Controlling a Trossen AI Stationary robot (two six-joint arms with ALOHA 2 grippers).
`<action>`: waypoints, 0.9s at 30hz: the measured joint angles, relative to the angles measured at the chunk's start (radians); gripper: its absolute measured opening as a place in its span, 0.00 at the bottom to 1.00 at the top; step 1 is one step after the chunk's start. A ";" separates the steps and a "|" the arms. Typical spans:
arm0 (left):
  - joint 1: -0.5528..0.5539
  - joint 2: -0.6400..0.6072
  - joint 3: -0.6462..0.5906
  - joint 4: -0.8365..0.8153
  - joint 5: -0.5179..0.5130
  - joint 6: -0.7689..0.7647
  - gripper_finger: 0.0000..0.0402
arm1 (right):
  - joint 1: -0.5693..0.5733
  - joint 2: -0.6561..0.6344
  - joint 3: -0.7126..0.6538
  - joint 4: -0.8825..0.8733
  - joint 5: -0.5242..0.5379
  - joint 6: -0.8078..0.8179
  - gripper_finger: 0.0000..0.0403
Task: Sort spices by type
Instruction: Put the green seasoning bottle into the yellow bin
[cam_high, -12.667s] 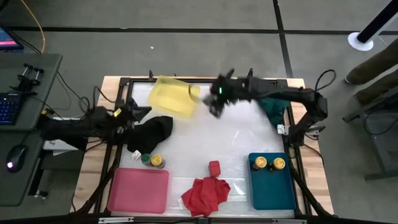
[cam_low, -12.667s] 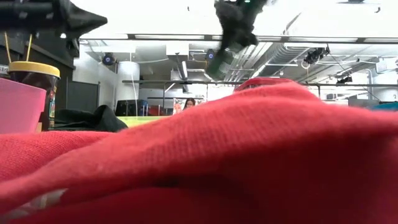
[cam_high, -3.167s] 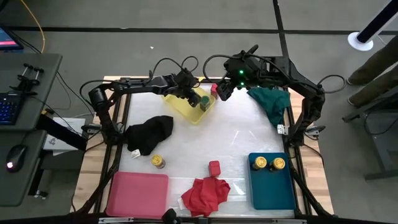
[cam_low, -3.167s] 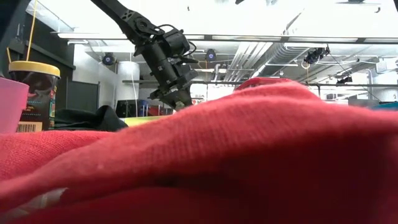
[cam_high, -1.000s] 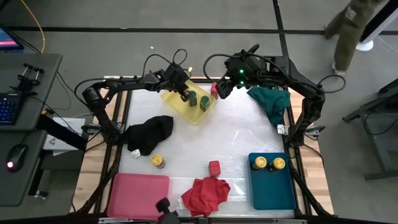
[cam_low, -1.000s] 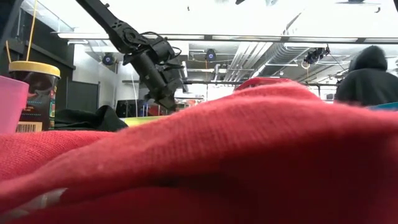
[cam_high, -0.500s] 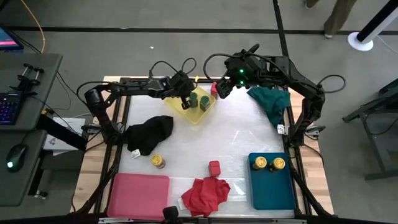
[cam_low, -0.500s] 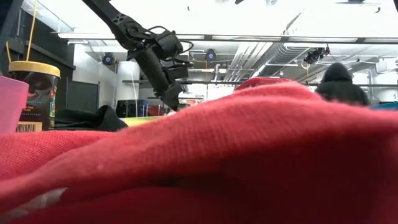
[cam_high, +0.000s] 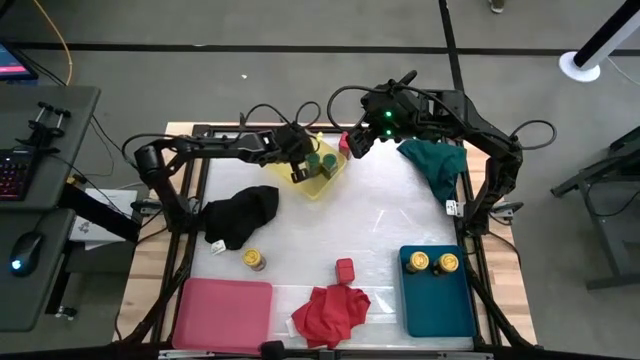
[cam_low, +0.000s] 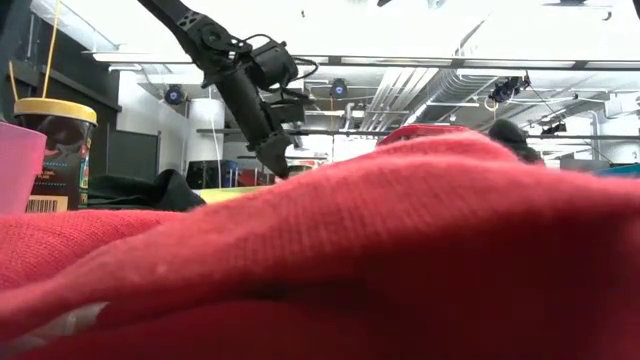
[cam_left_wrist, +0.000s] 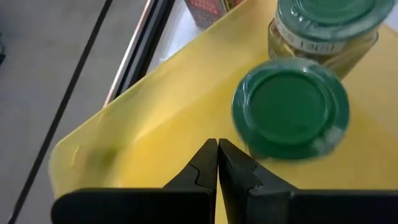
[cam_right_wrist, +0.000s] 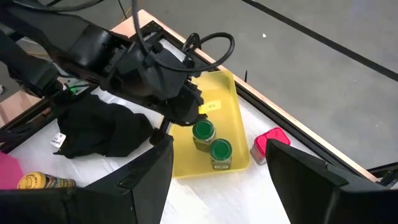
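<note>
The white worktop (cam_high: 330, 225) carries three trays. The pink tray (cam_high: 222, 309) fills the near left corner, bare. The teal tray (cam_high: 435, 293) sits at the near right corner with two yellow-lidded jars (cam_high: 431, 263) side by side at its far end. The yellow tray (cam_high: 305, 170) lies tilted at the far edge, left of centre, and two green-lidded jars (cam_right_wrist: 211, 144) stand in it, close together.

Cloths next: the black cloth (cam_high: 240, 214) is bunched near the left edge, the red cloth (cam_high: 331, 311) is crumpled at the near edge, and the green cloth (cam_high: 436, 166) is heaped toward the far right.

The left gripper (cam_left_wrist: 217, 163) hovers over the yellow tray, just beside the nearer green lid, fingers pinched together with nothing between them. The right gripper (cam_right_wrist: 219, 190) hangs above the far edge with its fingers spread wide and empty.

Small stuff: one red box (cam_right_wrist: 268, 144) sits on the worktop right beside the yellow tray's end, another red square box (cam_high: 345, 269) rests just beyond the red cloth, and a lone yellow-lidded jar (cam_high: 254, 260) lies between the black cloth and the pink tray.
</note>
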 joint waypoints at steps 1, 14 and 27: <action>0.000 -0.012 0.000 -0.020 -0.007 0.000 0.00 | 0.000 0.000 0.000 0.000 0.000 0.000 0.63; -0.042 -0.093 0.000 -0.172 0.302 -0.117 0.00 | 0.000 0.000 0.000 0.000 0.000 -0.019 0.63; -0.106 -0.004 0.000 -0.001 0.126 -0.133 0.00 | 0.000 0.000 0.000 -0.001 0.000 -0.018 0.63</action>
